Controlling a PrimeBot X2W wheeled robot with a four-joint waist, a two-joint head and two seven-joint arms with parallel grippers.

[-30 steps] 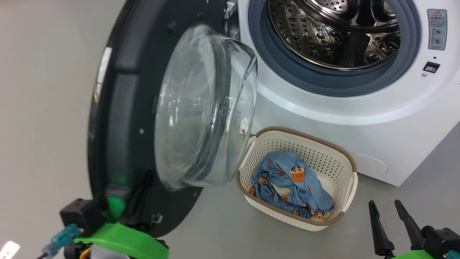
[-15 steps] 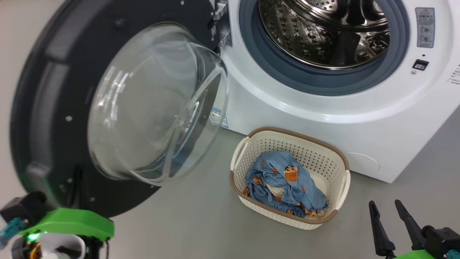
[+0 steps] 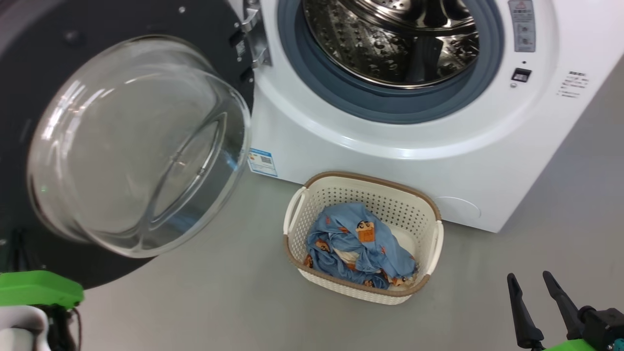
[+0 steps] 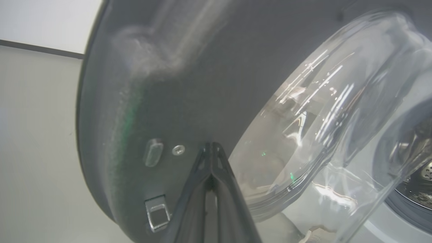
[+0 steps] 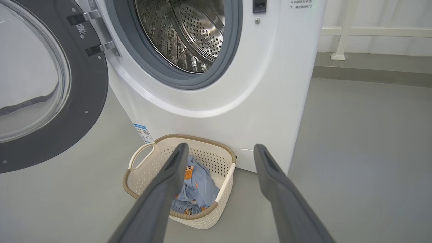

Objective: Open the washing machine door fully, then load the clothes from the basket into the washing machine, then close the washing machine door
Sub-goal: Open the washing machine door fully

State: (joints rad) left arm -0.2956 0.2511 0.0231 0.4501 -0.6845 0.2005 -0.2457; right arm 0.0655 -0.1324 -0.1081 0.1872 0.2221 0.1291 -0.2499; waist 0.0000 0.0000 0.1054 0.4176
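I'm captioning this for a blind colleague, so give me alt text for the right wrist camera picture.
A white washing machine stands with its round door swung open at the left, steel drum showing. On the floor before it a cream basket holds blue clothes, seen past the right gripper, jaws open.

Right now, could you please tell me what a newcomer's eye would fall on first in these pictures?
The washing machine door, black-framed with a bulging glass bowl, stands wide open at the head view's left. Right of it, the white washing machine shows its shiny steel drum inside a grey gasket. On the floor in front sits the basket, holding the blue printed clothes.
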